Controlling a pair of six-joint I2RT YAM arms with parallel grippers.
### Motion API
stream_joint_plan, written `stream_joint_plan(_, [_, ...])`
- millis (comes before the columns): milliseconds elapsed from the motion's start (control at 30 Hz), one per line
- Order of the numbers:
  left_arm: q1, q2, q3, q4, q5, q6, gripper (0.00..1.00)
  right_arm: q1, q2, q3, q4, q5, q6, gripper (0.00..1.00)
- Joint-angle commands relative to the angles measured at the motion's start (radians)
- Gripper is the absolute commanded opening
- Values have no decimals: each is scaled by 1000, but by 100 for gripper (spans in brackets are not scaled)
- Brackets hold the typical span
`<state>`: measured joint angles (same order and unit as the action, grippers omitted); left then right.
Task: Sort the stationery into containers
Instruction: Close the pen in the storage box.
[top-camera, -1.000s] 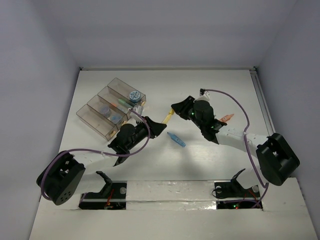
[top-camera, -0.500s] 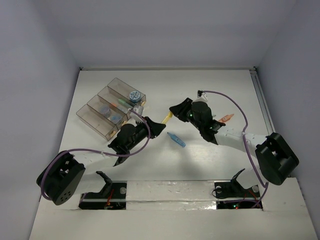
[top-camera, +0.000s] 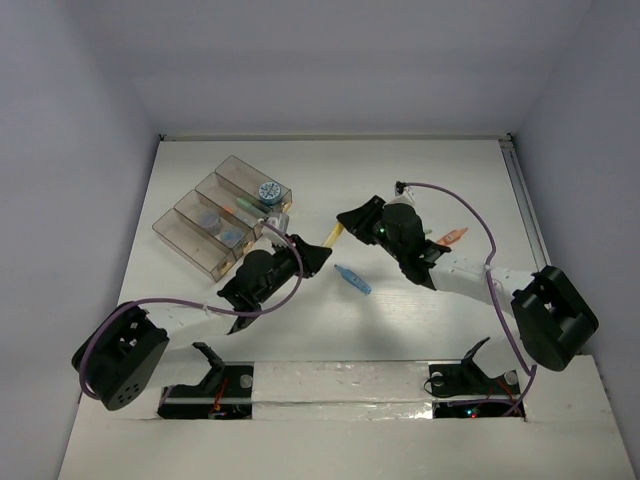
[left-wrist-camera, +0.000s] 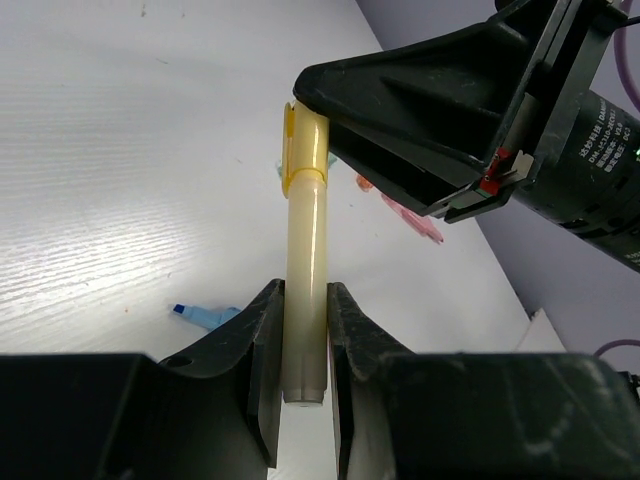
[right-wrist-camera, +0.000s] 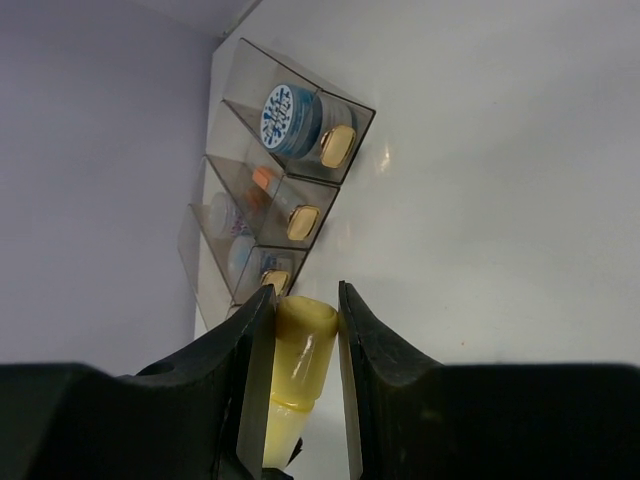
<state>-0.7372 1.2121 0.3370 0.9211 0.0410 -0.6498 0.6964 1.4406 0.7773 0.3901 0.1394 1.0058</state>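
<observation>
A yellow pen (top-camera: 335, 233) is held off the table between both grippers. My left gripper (top-camera: 322, 252) is shut on its pale barrel (left-wrist-camera: 305, 250). My right gripper (top-camera: 347, 218) is shut on its yellow capped end (right-wrist-camera: 300, 345). The joined clear containers (top-camera: 222, 212) stand at the far left and also show in the right wrist view (right-wrist-camera: 345, 100). They hold a blue patterned tape roll (top-camera: 268, 190), other rolls and coloured pens. A blue pen (top-camera: 352, 279) lies on the table below the grippers. An orange pen (top-camera: 455, 236) lies to the right, beside the right arm.
In the left wrist view, the blue pen (left-wrist-camera: 205, 315) lies left of my fingers, and a pink pen (left-wrist-camera: 415, 218) lies beyond the yellow one. Pale purple walls enclose the table on the left, back and right. The arm bases sit at the near edge.
The right gripper has shifted slightly left toward the left gripper. Both stay closed on the yellow pen. The blue and orange pens have not moved.
</observation>
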Motion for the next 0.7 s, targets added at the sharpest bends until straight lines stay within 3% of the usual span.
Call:
stream_joint_plan(0, [-36,-48,28,73,-96,62,0,15,-25,10,41,-86,45,10])
stream_joint_plan(233, [-90,-54,33,70,-184,114,0,15,-14,-27,93,-172,99,9])
stream_joint_plan(667, [-111,-91,42,21,-282,176,0,35,-92,-50,-2,-153,48,2])
